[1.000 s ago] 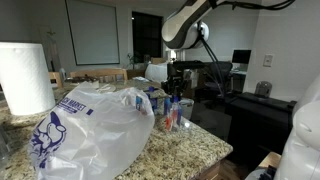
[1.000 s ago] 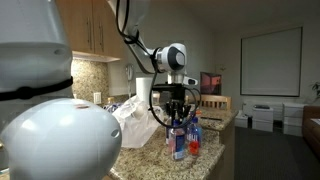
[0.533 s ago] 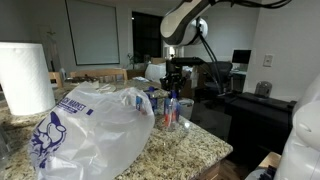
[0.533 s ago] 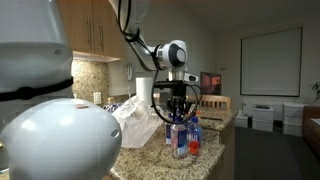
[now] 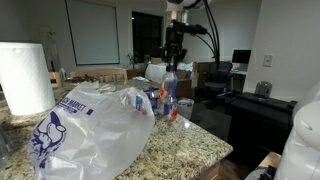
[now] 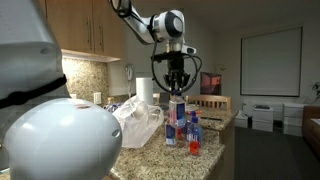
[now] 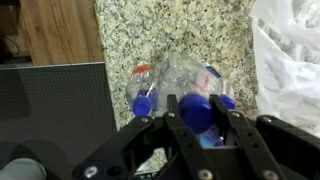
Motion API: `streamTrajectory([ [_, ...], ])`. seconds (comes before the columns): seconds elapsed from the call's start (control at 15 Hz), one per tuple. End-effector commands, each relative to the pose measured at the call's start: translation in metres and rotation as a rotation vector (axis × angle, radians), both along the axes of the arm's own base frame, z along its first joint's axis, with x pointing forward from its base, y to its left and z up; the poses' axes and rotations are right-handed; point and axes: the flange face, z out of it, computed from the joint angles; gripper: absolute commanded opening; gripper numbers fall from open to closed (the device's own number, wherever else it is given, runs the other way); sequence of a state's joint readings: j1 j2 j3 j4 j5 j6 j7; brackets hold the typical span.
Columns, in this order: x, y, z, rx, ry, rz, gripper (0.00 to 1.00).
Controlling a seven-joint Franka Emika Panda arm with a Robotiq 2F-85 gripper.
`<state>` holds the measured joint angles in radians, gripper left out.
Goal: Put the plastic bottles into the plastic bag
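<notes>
One bottle is pinched by its blue cap in the gripper, jaws closed tight on it. It's hung over the other bottles on the granite counter, near the plastic bag. With only the cap gripped, it could get swung loose or dropped short of the bag's mouth, which can't be made out.

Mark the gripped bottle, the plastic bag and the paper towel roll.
gripped bottle (image 6: 177, 120): exterior view, labelled body.
plastic bag (image 5: 95, 130): exterior view, crinkled side.
paper towel roll (image 5: 25, 78): exterior view, side of roll.
</notes>
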<state>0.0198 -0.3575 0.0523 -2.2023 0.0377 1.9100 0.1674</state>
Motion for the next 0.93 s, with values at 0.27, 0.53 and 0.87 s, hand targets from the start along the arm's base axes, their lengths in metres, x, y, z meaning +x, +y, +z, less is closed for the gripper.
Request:
streamTrajectory([
  [0.27, 0.009, 0.027, 0.078, 0.169, -0.007, 0.171, 0.13],
  [0.53, 0.038, 0.044, 0.072, 0.232, -0.060, 0.175, 0.13],
  [0.87, 0.063, 0.077, 0.043, 0.366, 0.024, 0.245, 0.13],
])
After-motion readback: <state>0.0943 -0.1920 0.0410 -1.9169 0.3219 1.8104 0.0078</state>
